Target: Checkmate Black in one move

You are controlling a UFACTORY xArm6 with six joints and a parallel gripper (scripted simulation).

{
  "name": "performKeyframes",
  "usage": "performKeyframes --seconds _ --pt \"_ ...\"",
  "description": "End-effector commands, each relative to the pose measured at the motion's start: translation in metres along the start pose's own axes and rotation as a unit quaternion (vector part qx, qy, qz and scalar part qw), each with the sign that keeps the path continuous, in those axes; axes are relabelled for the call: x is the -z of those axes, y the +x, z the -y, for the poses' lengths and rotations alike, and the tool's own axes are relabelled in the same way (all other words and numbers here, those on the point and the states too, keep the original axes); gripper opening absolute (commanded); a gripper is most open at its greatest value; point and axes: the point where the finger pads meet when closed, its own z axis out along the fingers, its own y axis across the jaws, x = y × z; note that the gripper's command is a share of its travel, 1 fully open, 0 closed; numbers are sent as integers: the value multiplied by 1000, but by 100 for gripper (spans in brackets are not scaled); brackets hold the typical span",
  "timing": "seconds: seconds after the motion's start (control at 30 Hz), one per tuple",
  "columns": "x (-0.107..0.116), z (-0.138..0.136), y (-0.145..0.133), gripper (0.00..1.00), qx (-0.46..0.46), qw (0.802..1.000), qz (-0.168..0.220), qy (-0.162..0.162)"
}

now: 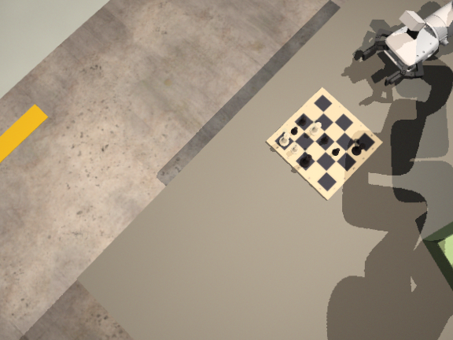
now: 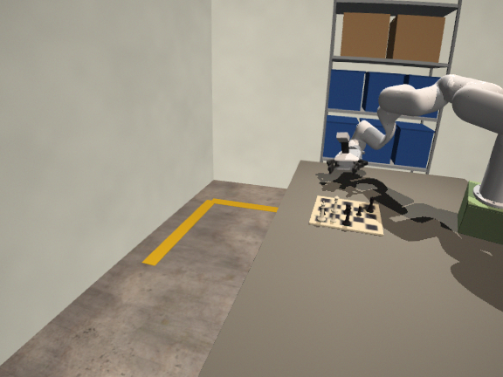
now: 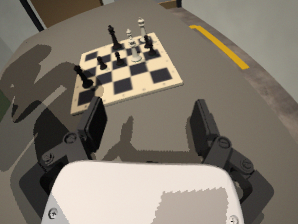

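Note:
A small cream and dark chessboard lies on the grey table; it also shows in the exterior view and in the wrist view. Three white pieces stand near its left corner: one on the corner square, one beside it, one further in. Several black pieces are spread over the board, among them one near the right corner and one by the lower left edge. My gripper hovers low over the table beyond the board's far corner, open and empty.
A green block, the arm's base, stands at the table's right side. A shelf with blue bins and brown boxes stands behind the table. The table's left edge runs close to the board. Yellow tape marks the floor.

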Motion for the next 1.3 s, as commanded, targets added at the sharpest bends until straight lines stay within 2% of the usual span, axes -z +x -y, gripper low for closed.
performKeyframes --seconds 0.0,0.83,1.07,1.13,1.27 --pt "1 -1 2 100 2 1000 1 0" --pt "2 0 4 100 2 1000 1 0" --pt "9 4 34 100 2 1000 1 0" --pt "9 4 34 100 2 1000 1 0" --pt "15 8 61 100 2 1000 1 0"
